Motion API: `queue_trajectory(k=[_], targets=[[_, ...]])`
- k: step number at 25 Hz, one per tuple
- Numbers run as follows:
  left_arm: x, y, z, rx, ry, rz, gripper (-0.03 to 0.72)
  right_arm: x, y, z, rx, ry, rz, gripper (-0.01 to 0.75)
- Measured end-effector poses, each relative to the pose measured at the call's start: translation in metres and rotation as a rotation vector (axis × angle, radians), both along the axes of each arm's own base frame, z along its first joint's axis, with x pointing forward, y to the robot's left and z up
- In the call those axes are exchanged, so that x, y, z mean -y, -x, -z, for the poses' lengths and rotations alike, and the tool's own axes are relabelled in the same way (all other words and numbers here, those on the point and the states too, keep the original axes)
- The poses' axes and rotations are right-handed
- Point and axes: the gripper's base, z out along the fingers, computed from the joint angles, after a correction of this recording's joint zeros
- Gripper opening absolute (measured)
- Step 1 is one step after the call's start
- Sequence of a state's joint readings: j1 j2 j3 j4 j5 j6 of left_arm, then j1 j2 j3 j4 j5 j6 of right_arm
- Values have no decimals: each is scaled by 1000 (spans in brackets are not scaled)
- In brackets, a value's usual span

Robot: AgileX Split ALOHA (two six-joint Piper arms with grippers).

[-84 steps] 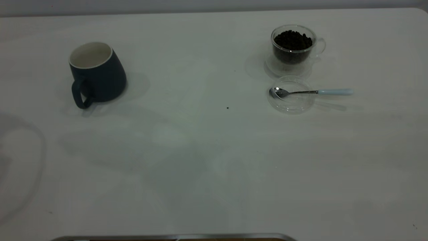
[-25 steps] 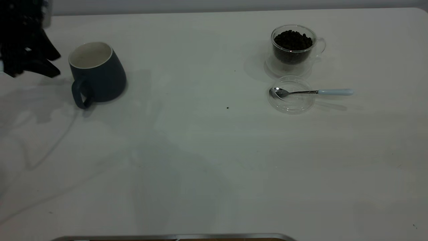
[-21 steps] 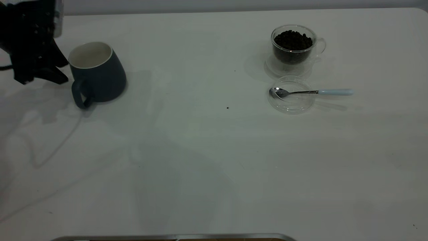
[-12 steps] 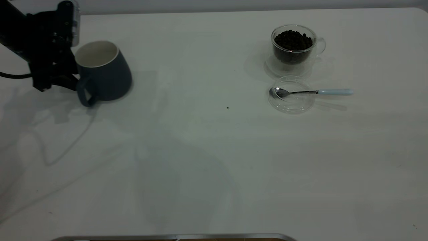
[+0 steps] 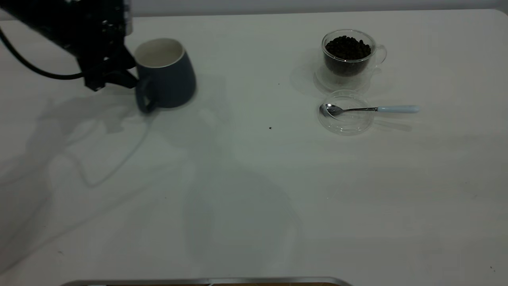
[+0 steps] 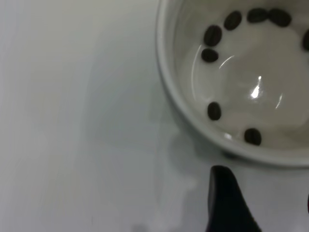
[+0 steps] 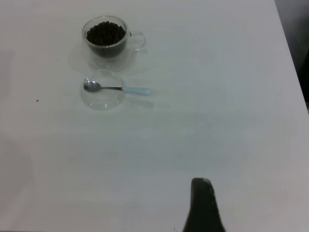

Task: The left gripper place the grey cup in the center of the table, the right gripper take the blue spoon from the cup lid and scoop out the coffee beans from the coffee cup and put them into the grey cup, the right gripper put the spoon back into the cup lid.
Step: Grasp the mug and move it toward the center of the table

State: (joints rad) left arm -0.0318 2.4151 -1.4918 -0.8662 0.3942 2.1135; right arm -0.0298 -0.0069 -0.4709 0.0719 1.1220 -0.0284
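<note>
White table (image 5: 246, 198) carries everything; layout splits work by arm: mug on the left side, bean gear on the right. Left pincer (image 5: 119, 75) sits against the handle side of the grey cup (image 5: 166, 75), low by the handle, likely pushing or dragging it toward the middle; can't tell if its jaws are clamped on the handle or just pressed against it. Cup is upright, left of centre, not yet in place; a few loose beans (image 6: 212, 36) lie in its white bottom. Right pincer (image 7: 203, 205) hangs well apart from the gear, grip unclear. Coffee cup (image 5: 349, 55) full of coffee beans (image 5: 348, 47), cup lid (image 5: 346, 113) just in front, blue spoon (image 5: 369, 109) resting bowl-in-lid with handle poking out toward the right arm for easy pickup.
</note>
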Motion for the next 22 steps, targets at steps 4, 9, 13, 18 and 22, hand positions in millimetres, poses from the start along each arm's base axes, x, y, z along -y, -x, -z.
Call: queue_trajectory(k=[4, 9, 13, 18, 22], targets=[[24, 2, 0, 2, 2, 53, 466, 0, 0, 0, 0, 0, 0, 588], [46, 8, 7, -15, 2, 98, 466, 0, 0, 0, 0, 0, 0, 588], [48, 8, 8, -15, 4, 99, 466, 0, 0, 0, 0, 0, 0, 588], [46, 8, 8, -14, 5, 94, 466, 0, 0, 0, 0, 0, 0, 588], [47, 9, 7, -23, 11, 99, 466, 0, 0, 0, 0, 0, 0, 588]])
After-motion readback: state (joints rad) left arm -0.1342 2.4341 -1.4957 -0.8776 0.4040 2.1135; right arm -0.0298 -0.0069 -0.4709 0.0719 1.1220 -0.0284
